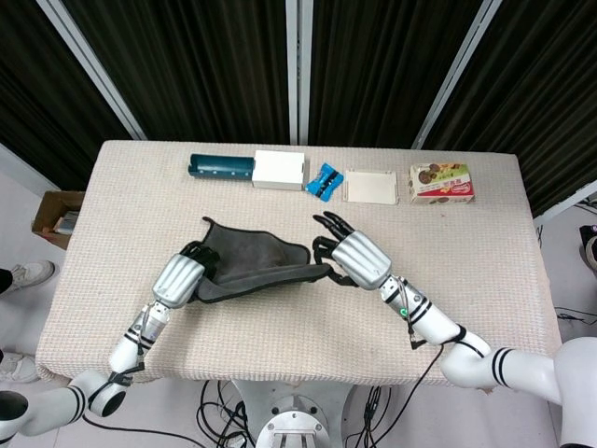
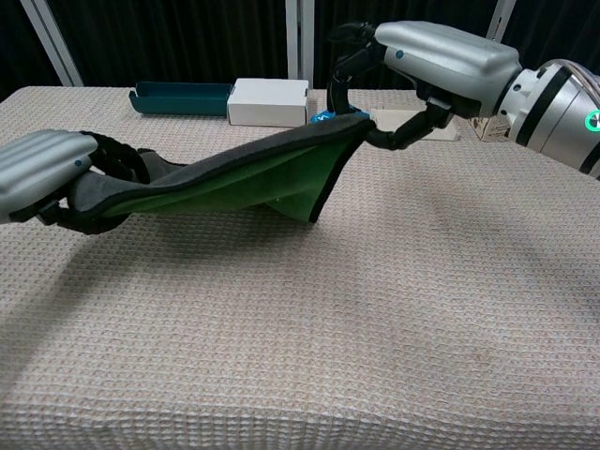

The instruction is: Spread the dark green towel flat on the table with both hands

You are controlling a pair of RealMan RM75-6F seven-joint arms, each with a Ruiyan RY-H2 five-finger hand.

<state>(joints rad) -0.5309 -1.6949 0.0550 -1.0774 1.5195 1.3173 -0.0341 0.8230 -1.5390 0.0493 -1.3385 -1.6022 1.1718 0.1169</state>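
The dark green towel (image 1: 250, 261) (image 2: 239, 173) is stretched between both hands just above the table, its near edge taut and its far part draped down onto the cloth. My left hand (image 1: 179, 278) (image 2: 47, 172) grips the towel's left corner. My right hand (image 1: 353, 258) (image 2: 427, 66) pinches the right corner, held a little higher than the left. In the head view the towel shows its grey-dark back; in the chest view the green underside shows.
Along the table's far edge stand a teal tray (image 1: 221, 167), a white box (image 1: 279, 169), a blue packet (image 1: 324, 181), a flat white lid (image 1: 371, 186) and a snack box (image 1: 441, 182). The beige waffle tablecloth (image 2: 375, 309) lies bare in front of the towel.
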